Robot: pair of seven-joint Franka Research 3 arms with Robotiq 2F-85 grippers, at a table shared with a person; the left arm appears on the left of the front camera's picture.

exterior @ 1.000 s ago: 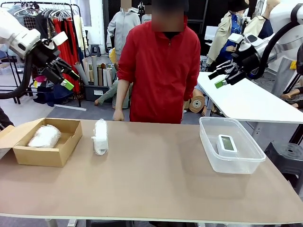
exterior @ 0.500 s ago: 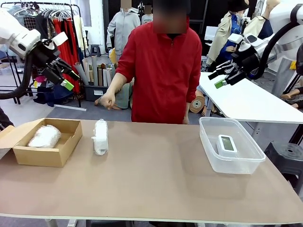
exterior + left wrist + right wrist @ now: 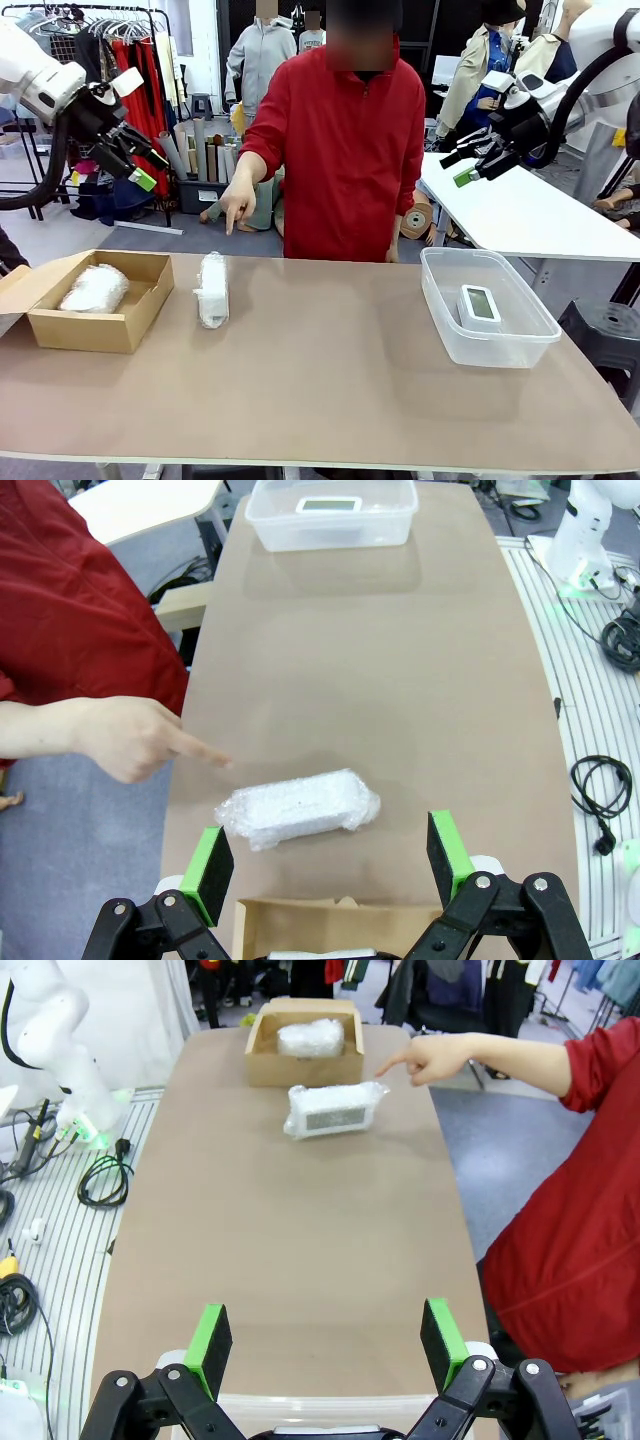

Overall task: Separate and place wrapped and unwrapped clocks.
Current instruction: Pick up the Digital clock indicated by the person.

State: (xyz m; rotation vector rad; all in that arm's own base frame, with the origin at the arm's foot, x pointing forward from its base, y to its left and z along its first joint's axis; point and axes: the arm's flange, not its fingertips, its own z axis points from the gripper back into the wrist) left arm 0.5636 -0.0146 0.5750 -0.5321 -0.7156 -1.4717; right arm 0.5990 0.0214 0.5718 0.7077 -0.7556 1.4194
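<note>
Left gripper (image 3: 328,865) hangs wide and empty. The loose bubble-wrapped clock (image 3: 298,808) lies just ahead of it, singled out by the person's hand (image 3: 125,738) (presumably bound for the cardboard box (image 3: 130,330) beneath it). Right gripper (image 3: 325,1345), equally wide, hovers above the bare digital clock (image 3: 479,303).

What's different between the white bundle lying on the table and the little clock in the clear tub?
The bundle is covered in crinkly white wrap; the clock is bare, its grey screen showing. The bundle lies straight on the table; the clock sits inside the tub. The person's hand points toward the bundle, not the clock. Both are small, whitish and untouched.
</note>
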